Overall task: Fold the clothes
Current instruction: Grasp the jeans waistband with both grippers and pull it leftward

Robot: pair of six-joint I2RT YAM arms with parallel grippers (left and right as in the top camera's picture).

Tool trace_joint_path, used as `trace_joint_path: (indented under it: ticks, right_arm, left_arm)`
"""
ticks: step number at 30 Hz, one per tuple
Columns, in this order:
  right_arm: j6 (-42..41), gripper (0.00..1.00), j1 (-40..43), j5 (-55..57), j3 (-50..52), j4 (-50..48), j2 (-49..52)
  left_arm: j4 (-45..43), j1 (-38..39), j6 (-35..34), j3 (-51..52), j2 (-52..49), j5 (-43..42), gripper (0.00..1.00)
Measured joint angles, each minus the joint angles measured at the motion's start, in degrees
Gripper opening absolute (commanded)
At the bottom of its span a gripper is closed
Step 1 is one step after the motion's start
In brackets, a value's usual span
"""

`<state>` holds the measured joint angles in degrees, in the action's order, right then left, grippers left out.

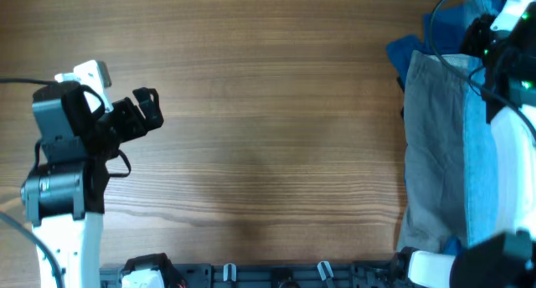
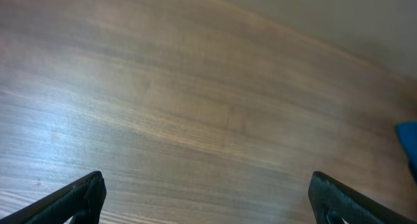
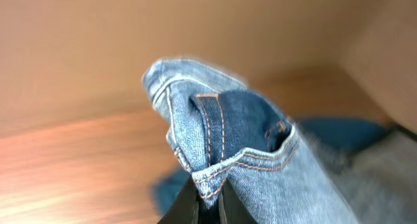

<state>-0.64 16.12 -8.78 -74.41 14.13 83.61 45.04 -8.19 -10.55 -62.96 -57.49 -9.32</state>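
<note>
The light-blue denim jeans (image 3: pixel 221 133) are pinched at the waistband by my right gripper (image 3: pixel 208 201) and lifted off the table. In the overhead view the jeans (image 1: pixel 479 162) hang as a blue strip over the grey-beige trousers (image 1: pixel 435 146) at the right edge, with the deep blue garment (image 1: pixel 444 28) behind them. My right gripper sits at the top right corner, mostly hidden by the arm. My left gripper (image 1: pixel 142 112) is open and empty at the left, above bare wood (image 2: pixel 208 204).
The wooden table (image 1: pixel 268 137) spans the view. A dark rail with clips (image 1: pixel 251 275) runs along the front edge. The right arm's white body (image 1: pixel 511 179) lies over the clothes pile. A bit of the blue garment (image 2: pixel 409 142) shows in the left wrist view.
</note>
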Motion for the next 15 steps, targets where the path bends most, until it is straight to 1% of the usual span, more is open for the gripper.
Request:
trace_joint_path:
  ticks: [2, 3, 4, 5, 6, 7, 8, 10, 11, 12, 14, 15]
  right_arm:
    - [-3.3, 0.04, -4.3, -9.0, 0.0, 1.1, -5.6]
    - [-5.4, 0.04, -12.4, -15.0, -0.4, 3.3, -9.3]
    - [-5.8, 0.08, -16.6, -16.1, -1.0, 5.0, -10.1]
    - [-6.0, 0.20, -24.6, -17.1, -1.5, 8.1, -10.7]
    - [-5.7, 0.54, -38.1, -17.6, -1.6, 11.5, -9.2]
    - [-4.3, 0.65, -48.2, -18.1, -1.7, 12.5, -6.6]
    - [-3.1, 0.73, -54.4, -16.4, -1.8, 13.4, -4.7]
    - [-1.5, 0.77, -66.6, -5.6, -1.8, 15.1, 0.8]
    - [-1.4, 0.77, -68.5, 0.0, -1.8, 16.2, 1.6]
    - [-1.4, 0.78, -68.1, 6.1, -1.8, 17.0, 1.2]
    - [-1.4, 0.77, -64.3, 13.2, -2.1, 18.7, -1.3]
    - [-1.6, 0.70, -62.2, 14.7, -2.4, 19.3, -2.8]
  left_arm:
    - [-1.0, 0.0, 0.0, 0.0, 3.1, 0.0, 1.00]
    - [-2.5, 0.0, 0.0, 0.0, 6.3, 0.0, 1.00]
    - [-3.3, 0.0, 0.0, 0.0, 7.5, 0.0, 1.00]
    - [-4.6, 0.0, 0.0, -0.1, 9.3, 0.0, 1.00]
    - [-4.9, 0.0, -0.1, -0.1, 11.7, 0.0, 1.00]
    - [-5.1, 0.1, -0.1, -0.1, 13.8, 0.1, 1.00]
    - [-5.2, 0.1, 0.0, -0.1, 15.1, 0.5, 1.00]
    - [-5.4, 0.2, -0.1, -0.2, 16.5, 2.1, 1.00]
    - [-5.3, 0.2, 0.0, -0.2, 17.0, 2.9, 1.00]
    - [-5.2, 0.2, 0.0, -0.2, 17.2, 3.5, 1.00]
    - [-5.1, 0.2, 0.0, -0.2, 17.0, 3.9, 0.97]
    - [-4.8, 0.2, 0.0, -0.2, 16.6, 3.9, 0.94]
